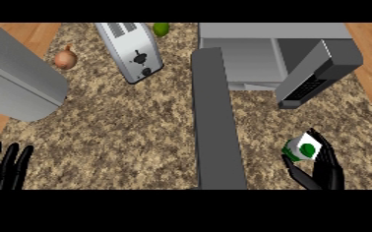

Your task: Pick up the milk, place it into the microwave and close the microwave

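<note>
The milk (302, 148), a small white carton with green markings, is at the lower right, in front of the microwave. My right hand (325, 171) curls round it, thumb on its left and fingers on its right. The grey microwave (251, 54) stands at the back right with its cavity showing. Its door (215, 123) swings out toward me as a long dark slab across the middle. At the lower left edge, my left hand (13, 167) rests open with fingers up.
A silver toaster (131, 51) lies at the back centre-left, with a lime (161, 28) to its right and an onion (65, 59) to its left. A large grey object (25, 86) fills the left edge. A dark grey block (316, 73) juts beside the microwave at right.
</note>
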`<state>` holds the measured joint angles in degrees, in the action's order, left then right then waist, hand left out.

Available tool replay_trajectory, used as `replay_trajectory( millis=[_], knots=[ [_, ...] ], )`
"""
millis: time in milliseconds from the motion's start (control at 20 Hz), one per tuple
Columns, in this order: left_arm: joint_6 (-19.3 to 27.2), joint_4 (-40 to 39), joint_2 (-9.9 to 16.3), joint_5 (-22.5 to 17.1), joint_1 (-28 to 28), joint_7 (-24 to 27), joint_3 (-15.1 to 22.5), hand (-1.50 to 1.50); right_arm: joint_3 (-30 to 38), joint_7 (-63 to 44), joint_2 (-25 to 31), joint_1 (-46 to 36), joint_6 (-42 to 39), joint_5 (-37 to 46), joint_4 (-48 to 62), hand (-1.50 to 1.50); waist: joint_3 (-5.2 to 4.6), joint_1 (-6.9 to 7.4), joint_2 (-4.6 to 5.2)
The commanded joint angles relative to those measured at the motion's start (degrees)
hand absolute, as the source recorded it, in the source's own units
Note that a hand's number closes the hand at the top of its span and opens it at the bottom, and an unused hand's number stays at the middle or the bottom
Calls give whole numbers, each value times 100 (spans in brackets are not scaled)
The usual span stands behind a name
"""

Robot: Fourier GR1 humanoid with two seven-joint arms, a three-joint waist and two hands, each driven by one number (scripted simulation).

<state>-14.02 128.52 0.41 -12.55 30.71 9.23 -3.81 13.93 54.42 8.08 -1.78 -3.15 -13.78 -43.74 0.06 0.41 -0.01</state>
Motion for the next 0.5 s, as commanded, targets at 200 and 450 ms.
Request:
replay_trajectory(
  millis=[200, 450],
  knots=[
    [-127, -77, -2, -161, 130, 148, -82, -150, 314, 614, -411, -209, 1957, 354, -255, 150, -11, 4, -8],
    [-418, -209, 161, -404, 310, 288, -347, -150, 259, 278, -428, -588, 1590, 116, -597, 150, -7, 8, -7]
  ],
)
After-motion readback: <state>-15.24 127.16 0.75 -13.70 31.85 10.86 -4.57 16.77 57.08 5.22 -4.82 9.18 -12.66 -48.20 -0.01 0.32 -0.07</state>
